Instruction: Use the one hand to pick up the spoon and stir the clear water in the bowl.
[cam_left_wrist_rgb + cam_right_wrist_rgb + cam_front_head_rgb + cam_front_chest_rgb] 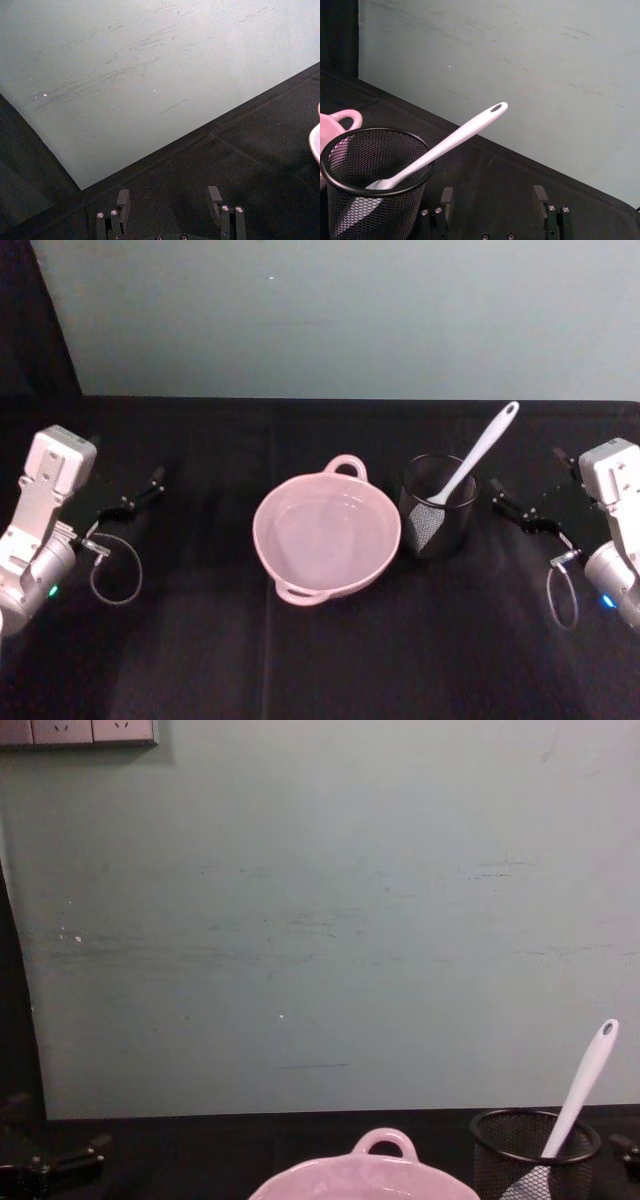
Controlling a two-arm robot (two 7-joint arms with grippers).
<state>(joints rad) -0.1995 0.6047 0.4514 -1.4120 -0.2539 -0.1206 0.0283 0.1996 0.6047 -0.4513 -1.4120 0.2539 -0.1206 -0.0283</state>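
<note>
Your right gripper (493,197), spread near the tabletop's (320,660) right edge, should pinch the spoon (478,458) handle high, seemingly clear of the mesh cup (452,532). The left gripper (170,197) sits spread by the left edge.

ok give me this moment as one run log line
stage: before grasp | spoon: standing in mesh cup, untouched | bowl: left of cup | left gripper: open, parked at left | right gripper: open, right of cup

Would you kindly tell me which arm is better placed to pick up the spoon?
Right. The right gripper is open beside the cup holding the spoon, whose handle leans right; the left gripper sits on the bowl's far side.
</note>
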